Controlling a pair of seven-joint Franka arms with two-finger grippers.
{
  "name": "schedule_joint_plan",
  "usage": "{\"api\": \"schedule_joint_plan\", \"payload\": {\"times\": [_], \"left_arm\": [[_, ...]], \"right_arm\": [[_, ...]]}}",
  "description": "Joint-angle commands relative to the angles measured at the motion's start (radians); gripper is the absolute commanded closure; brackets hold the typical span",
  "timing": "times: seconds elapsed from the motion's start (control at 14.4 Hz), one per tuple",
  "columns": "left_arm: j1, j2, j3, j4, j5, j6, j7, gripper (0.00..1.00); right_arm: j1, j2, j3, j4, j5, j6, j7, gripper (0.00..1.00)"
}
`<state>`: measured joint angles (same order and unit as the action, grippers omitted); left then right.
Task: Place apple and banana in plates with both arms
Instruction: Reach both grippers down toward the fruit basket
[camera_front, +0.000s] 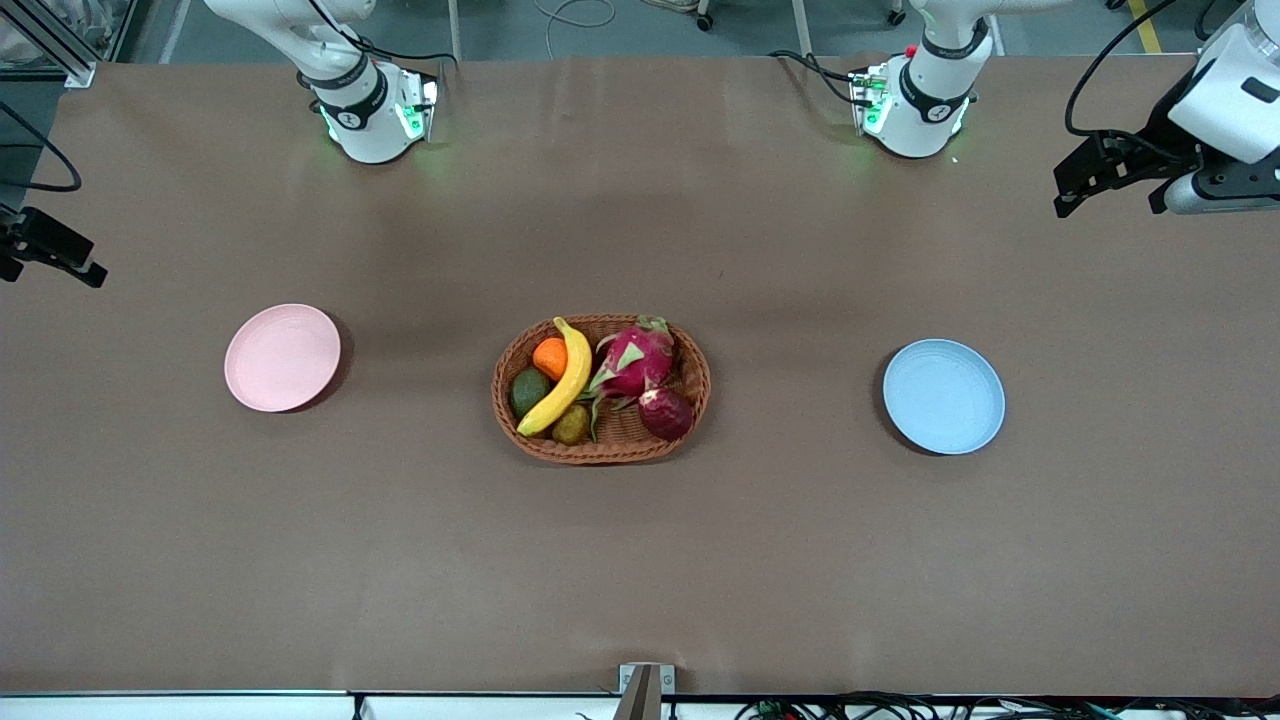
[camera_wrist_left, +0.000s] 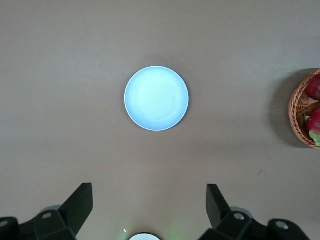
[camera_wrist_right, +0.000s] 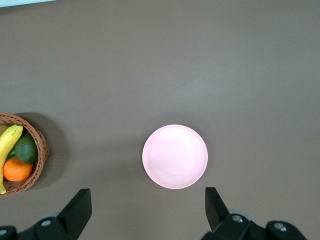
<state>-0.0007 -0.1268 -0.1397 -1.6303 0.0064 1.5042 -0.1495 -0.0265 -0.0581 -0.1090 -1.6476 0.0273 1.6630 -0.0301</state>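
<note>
The yellow banana (camera_front: 563, 385) and the dark red apple (camera_front: 666, 413) lie in a brown wicker basket (camera_front: 700, 385) at the table's middle. The banana's end also shows in the right wrist view (camera_wrist_right: 8, 144). The pink plate (camera_front: 282, 357) sits toward the right arm's end and also shows in the right wrist view (camera_wrist_right: 175, 156). The blue plate (camera_front: 944, 396) sits toward the left arm's end and also shows in the left wrist view (camera_wrist_left: 156, 98). My left gripper (camera_front: 1108, 198) (camera_wrist_left: 149, 190) and right gripper (camera_front: 50, 262) (camera_wrist_right: 147, 192) hang high over the table's ends, both open and empty.
The basket also holds a pink dragon fruit (camera_front: 635, 362), an orange (camera_front: 549, 357), a dark green avocado (camera_front: 529, 390) and a small brown-green fruit (camera_front: 571, 425). Both arm bases (camera_front: 372, 115) (camera_front: 915, 105) stand along the table's edge farthest from the front camera.
</note>
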Motion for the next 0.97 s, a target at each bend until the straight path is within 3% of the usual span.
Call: {"api": "schedule_joint_plan", "payload": {"times": [0.0,0.21,0.55,0.76,0.9], "left_arm": [[-0.009,0.01,0.008,0.027,-0.002,-0.019,0.019,0.0],[-0.007,0.016,0.008,0.033,0.0,-0.018,0.016,0.0],[-0.03,0.133,-0.03,0.055,-0.035,0.007,-0.011,0.0],[-0.047,0.237,-0.104,0.061,-0.036,0.121,-0.117,0.0],[-0.073,0.31,-0.136,0.061,-0.037,0.187,-0.21,0.0]], "right_arm": [[0.007,-0.023,0.003,-0.024,-0.043,0.014,-0.005,0.0],[0.007,-0.023,0.005,-0.024,-0.058,0.017,-0.004,0.0],[0.01,-0.017,0.006,-0.029,-0.047,0.011,0.004,0.0],[0.135,0.032,0.006,-0.034,-0.047,0.012,0.016,0.0],[0.239,0.107,0.008,-0.032,-0.044,0.038,0.132,0.0]]}}
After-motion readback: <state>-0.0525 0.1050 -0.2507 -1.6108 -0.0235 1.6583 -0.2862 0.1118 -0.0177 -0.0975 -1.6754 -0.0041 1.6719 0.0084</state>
